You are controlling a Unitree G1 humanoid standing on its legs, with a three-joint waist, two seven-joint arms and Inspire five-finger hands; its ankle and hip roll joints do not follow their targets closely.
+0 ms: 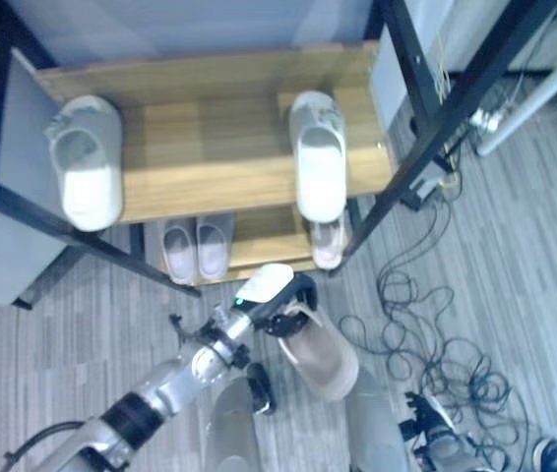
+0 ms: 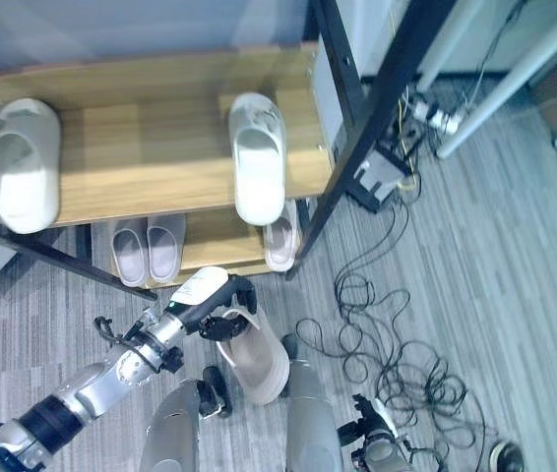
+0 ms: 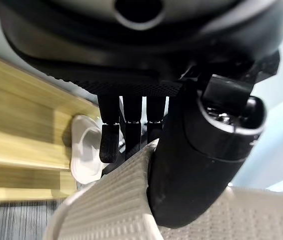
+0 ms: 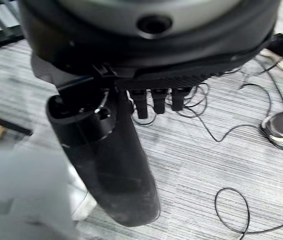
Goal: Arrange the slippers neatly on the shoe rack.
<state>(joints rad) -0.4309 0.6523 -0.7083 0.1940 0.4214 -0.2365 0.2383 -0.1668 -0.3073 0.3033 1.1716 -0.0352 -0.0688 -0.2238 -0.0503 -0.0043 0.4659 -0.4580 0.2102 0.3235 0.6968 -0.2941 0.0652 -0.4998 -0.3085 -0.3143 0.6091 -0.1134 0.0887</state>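
— Where's the slipper being handled?

— The beige rubber slipper (image 1: 320, 356) is in the left hand (image 1: 280, 300), held above the grey striped carpet floor (image 1: 82, 315) just in front of the wooden shoe rack with the black metal frame (image 1: 210, 167). In the left wrist view the fingers (image 3: 109, 142) curl over the slipper's edge and the thumb presses its ribbed surface, so the grip is closed on it.

— And what's already on the rack?

— On the top shelf, a white slipper (image 1: 87, 162) lies at the left end and another white slipper (image 1: 319, 157) at the right, well apart, the right one overhanging the near edge. On the lower shelf a pair of pale lilac slippers (image 1: 197, 246) sits side by side, touching or nearly so, and a single pale slipper (image 1: 328, 241) shows beneath the overhanging white one.

— The right hand?

— The right hand (image 4: 116, 165) hangs low over the carpet by a tangle of black cables on the floor (image 1: 426, 344). Its fingers (image 4: 157, 100) are open with nothing between them, though only their tips are visible.
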